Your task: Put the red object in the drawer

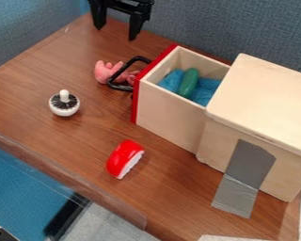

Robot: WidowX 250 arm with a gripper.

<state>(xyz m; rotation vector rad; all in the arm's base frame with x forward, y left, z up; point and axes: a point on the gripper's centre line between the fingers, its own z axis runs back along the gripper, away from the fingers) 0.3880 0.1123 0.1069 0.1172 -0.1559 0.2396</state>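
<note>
Pincer: the black, angular pincer (116,33) is hanging over the far edge of the wood-grained counter (52,132), its two fingers standing spread apart.
Red object: the glossy, rounded red object (122,155), showing a white scalloped edge, is lying on the counter, outside the drawer, directly below the pincer in the view and well apart from it.
Drawer: the pale wooden drawer (169,117), bearing a red front and a black loop handle (115,75), is standing open, below and right of the pincer.
Drawer contents: crumpled blue cloth (205,90) is lining the interior; a smooth, elongated green object (189,83) is resting on it.
Cabinet: the smooth wooden box (266,101) is housing the drawer, farther right of the pincer; creased silver-grey tape (244,174) is running from its side onto the counter.
Pink object: a lobed pink object (106,71) is lying by the handle, just below the pincer.
Knobbed object: a round white-and-black object (64,104) is standing below and left of the pincer.
</note>
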